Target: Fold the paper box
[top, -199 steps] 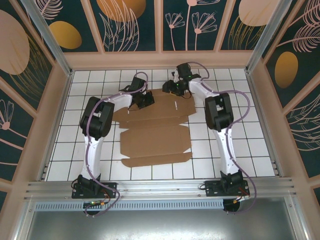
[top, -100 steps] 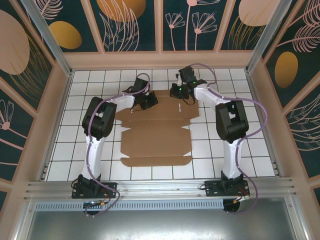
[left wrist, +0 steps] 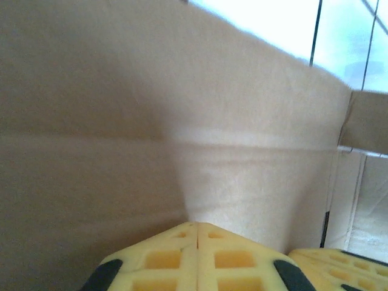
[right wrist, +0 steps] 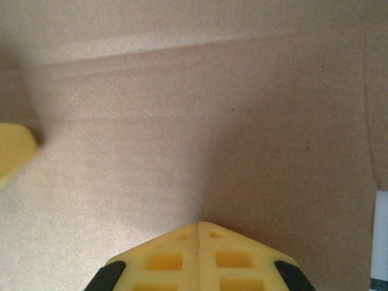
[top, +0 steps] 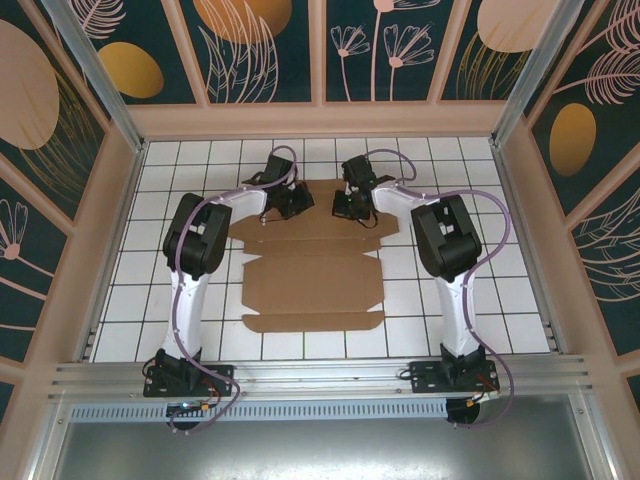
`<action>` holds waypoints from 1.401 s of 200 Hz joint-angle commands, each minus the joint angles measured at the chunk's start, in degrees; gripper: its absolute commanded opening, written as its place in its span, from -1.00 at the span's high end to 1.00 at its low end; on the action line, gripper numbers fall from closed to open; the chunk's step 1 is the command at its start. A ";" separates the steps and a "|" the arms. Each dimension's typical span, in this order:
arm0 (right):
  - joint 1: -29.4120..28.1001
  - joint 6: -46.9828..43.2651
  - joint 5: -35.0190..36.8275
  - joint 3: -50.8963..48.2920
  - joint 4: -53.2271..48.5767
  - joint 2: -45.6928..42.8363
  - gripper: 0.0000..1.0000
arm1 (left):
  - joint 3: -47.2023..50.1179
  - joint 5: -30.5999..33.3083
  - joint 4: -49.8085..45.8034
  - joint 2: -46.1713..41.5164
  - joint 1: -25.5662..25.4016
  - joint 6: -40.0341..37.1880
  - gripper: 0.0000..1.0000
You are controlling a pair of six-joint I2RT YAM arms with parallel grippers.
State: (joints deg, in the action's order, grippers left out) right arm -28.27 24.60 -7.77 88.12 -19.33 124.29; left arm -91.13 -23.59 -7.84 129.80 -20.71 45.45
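Observation:
The paper box (top: 310, 280) lies flat and unfolded on the white tiled table, a brown cardboard sheet with creases and flaps. Both grippers sit close together over its far panel. My left gripper (top: 292, 203) is on that panel's left part and my right gripper (top: 348, 207) just to its right. In the left wrist view the yellow fingertips (left wrist: 197, 225) are shut with nothing between them, tips against the creased cardboard (left wrist: 121, 121). The right wrist view has my right gripper (right wrist: 199, 224) shut the same way on bare cardboard (right wrist: 212, 121), with a yellow finger of the left gripper (right wrist: 12, 151) at the left edge.
The tiled table (top: 480, 250) is ringed by raised tan walls (top: 520, 230) on the left, far and right sides. An aluminium rail (top: 320, 378) with both arm bases runs along the near edge. White tiles (left wrist: 345, 36) show beyond the box's far edge.
My right gripper has moved nearer from the box's far edge onto the far panel, next to the left gripper, and its jaws have shut. The left gripper has barely moved.

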 commanded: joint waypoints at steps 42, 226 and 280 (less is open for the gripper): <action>-0.56 1.28 3.95 -2.60 -2.14 2.50 1.00 | -5.97 3.04 -7.15 -4.34 12.70 -4.64 0.15; -0.91 1.50 1.00 -3.65 -0.44 3.31 1.00 | -7.30 -4.46 -6.93 3.29 15.25 -5.66 -0.29; -0.91 1.24 1.18 -2.86 -0.95 3.75 1.00 | -7.19 -7.85 -4.83 1.54 15.26 -5.04 -0.24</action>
State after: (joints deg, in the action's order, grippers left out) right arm -28.60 25.87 -7.33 87.09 -16.25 124.29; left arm -98.54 -26.94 -14.57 132.55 -4.84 39.35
